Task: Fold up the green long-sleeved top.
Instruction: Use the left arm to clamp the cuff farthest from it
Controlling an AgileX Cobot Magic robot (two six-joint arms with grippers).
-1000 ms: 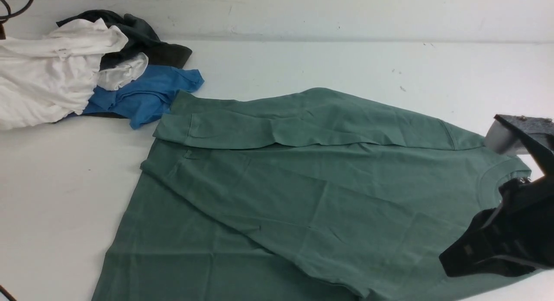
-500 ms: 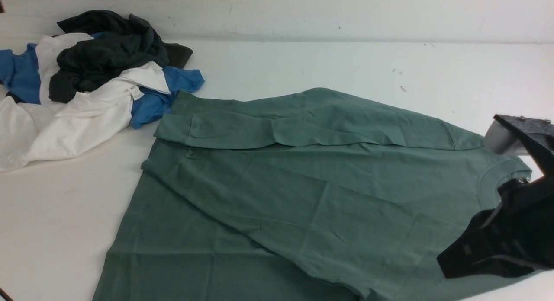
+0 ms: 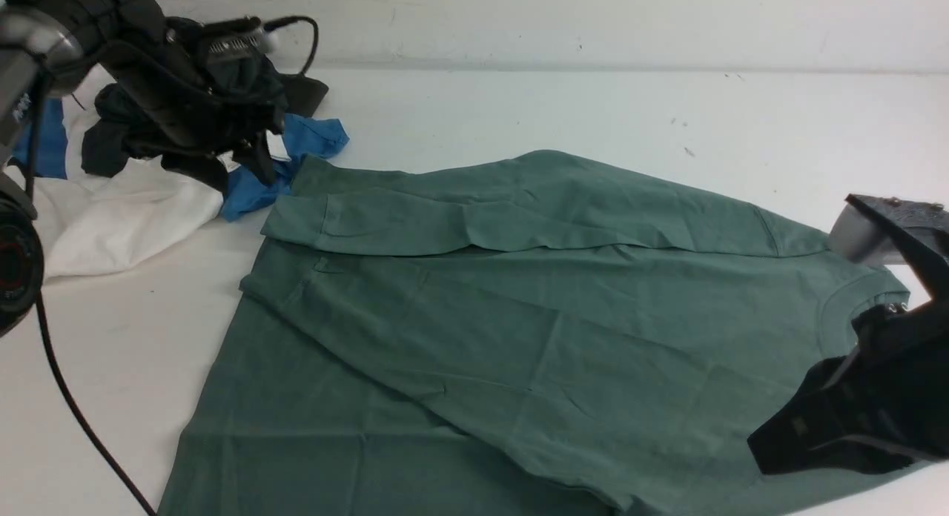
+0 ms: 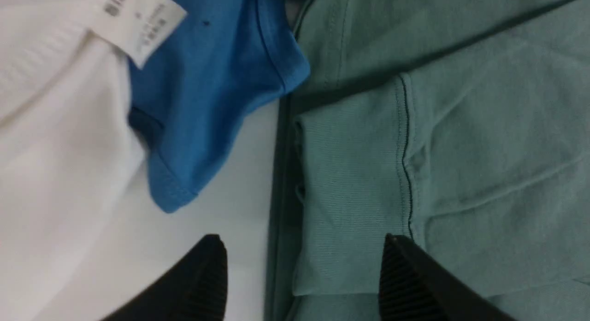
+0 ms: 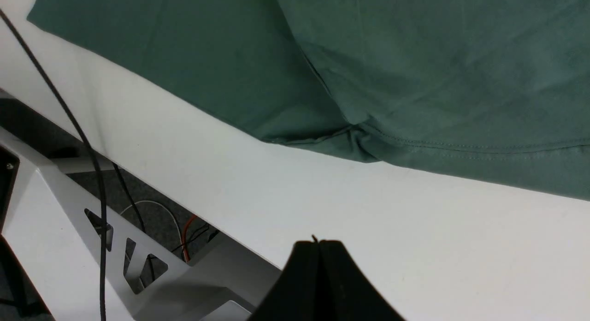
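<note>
Toward the far left corner of the surface (image 3: 593,108), the left end effector (image 4: 302,247) hangs with jaws spread wide, and the cuff (image 4: 350,196) of the green long-sleeved top (image 3: 563,331) lies directly beneath, its end between the jaws. The top lies flat across the middle, long axis left to right, collar (image 3: 852,308) toward the right edge. The right end effector (image 5: 318,247), closed on nothing, sits by the near right corner off the fabric, so I judge the left arm far nearer the cuff.
</note>
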